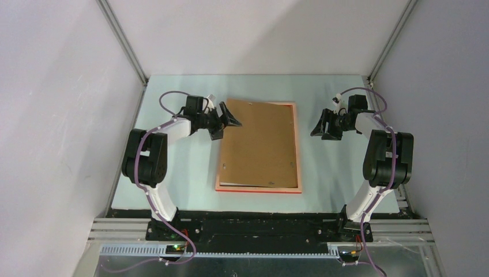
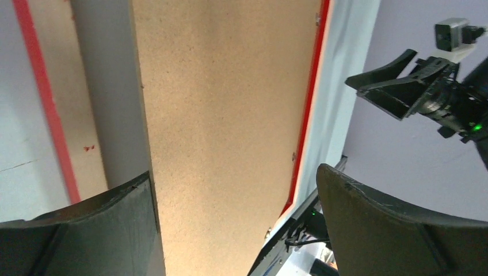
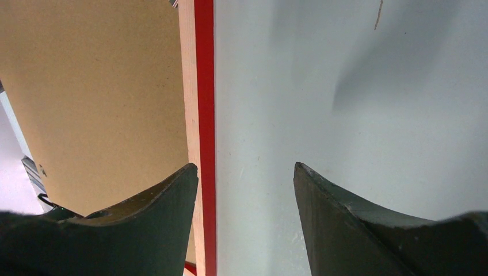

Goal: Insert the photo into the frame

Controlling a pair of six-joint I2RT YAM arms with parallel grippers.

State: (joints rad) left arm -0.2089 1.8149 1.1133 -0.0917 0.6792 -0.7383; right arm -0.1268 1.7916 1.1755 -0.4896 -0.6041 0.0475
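Left gripper [image 1: 226, 125] wide open and empty, over the far-left corner of the backing board [image 1: 259, 144]; contact unclear. Right gripper [image 1: 323, 131] also spread and empty, above the table [image 1: 190, 173] just right of the frame [image 1: 298, 144]. Frame lies flat between both grippers, with the board skewed on top.
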